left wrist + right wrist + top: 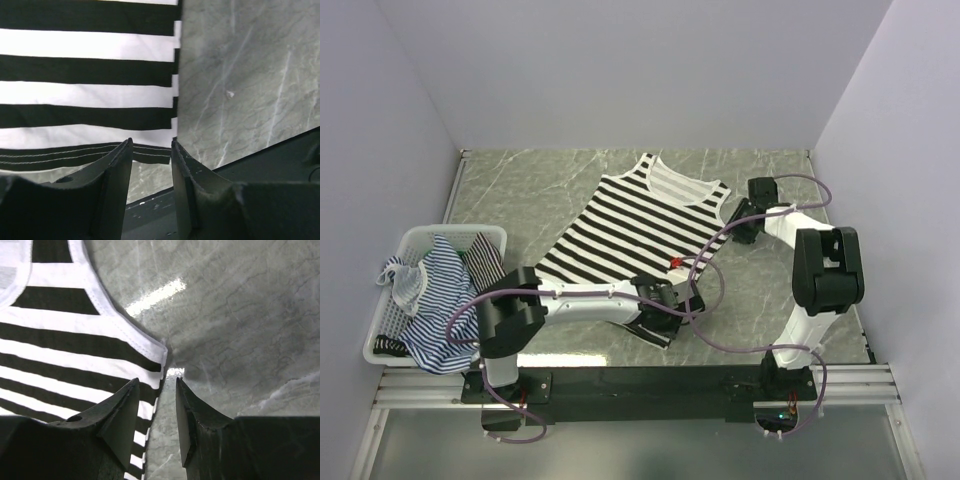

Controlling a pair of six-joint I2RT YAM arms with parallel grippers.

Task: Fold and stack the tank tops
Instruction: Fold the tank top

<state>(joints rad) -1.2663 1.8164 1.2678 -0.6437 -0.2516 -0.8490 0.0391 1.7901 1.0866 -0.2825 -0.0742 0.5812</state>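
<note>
The black-and-white striped tank top [630, 235] lies spread flat on the marble table, neck toward the back. My left gripper [670, 300] is open at its near right hem corner. In the left wrist view [151, 145] the black hem [60, 152] runs between the fingertips. My right gripper [735, 225] is open at the top's right side, just below the armhole. In the right wrist view [157, 382] one finger is over the striped cloth [65, 345] and the other over bare table. Blue-and-white striped tops [440, 300] lie bunched in the basket.
A white mesh basket [420, 232] stands at the table's left edge. Bare marble [770, 290] lies to the right of the tank top. A black rail [640, 380] runs along the near edge, close behind the left gripper. Walls enclose three sides.
</note>
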